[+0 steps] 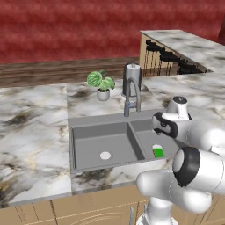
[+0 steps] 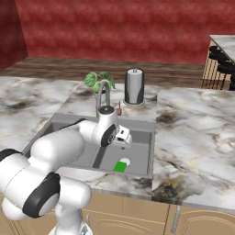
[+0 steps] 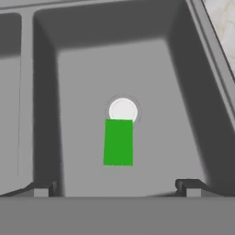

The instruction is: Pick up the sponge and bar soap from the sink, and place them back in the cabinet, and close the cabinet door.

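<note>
Sponge lies flat in the sink's right basin, touching the drain. End effector hovers above, fingers spread wide, empty. Likely light and squashy; pinching its long sides looks best.

A kitchen: sink with faucet (marble counters around)
</note>
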### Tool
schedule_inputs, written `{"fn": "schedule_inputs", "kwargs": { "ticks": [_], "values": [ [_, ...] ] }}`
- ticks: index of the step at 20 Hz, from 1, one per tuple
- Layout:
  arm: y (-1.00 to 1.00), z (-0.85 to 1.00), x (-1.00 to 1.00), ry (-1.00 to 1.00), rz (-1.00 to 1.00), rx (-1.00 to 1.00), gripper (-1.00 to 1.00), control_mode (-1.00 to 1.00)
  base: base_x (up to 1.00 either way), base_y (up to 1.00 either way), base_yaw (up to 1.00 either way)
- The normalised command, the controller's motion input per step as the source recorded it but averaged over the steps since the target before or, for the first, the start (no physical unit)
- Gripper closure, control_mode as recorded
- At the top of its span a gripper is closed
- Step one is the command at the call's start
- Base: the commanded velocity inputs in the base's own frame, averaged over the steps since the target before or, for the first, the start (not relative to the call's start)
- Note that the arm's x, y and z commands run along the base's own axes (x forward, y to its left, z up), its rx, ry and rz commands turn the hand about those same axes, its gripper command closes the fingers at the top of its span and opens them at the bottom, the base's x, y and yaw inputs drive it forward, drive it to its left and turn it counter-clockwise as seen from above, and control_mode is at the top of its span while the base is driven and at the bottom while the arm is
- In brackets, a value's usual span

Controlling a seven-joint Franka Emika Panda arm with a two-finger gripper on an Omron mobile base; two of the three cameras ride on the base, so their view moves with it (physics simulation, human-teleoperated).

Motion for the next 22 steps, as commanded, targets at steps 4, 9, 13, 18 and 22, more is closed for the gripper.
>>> {"fn": "schedule_inputs", "kwargs": {
  "ticks": [4,9,13,18,22],
  "values": [
    [-0.09,-0.19,0.20,0.00,0.00,0.00,-1.00,-1.00,0.00,0.00,0.00],
    [-0.02,-0.18,0.12,0.01,0.00,0.00,-1.00,-1.00,0.00,0.00,0.00],
    [0.00,-0.22,0.07,0.01,0.00,0.00,-1.00,-1.00,0.00,0.00,0.00],
    [0.00,-0.23,0.01,0.01,0.00,0.00,-1.00,-1.00,0.00,0.00,0.00],
    [0.00,-0.26,0.02,0.01,0.00,0.00,-1.00,-1.00,0.00,0.00,0.00]
  ]
}}
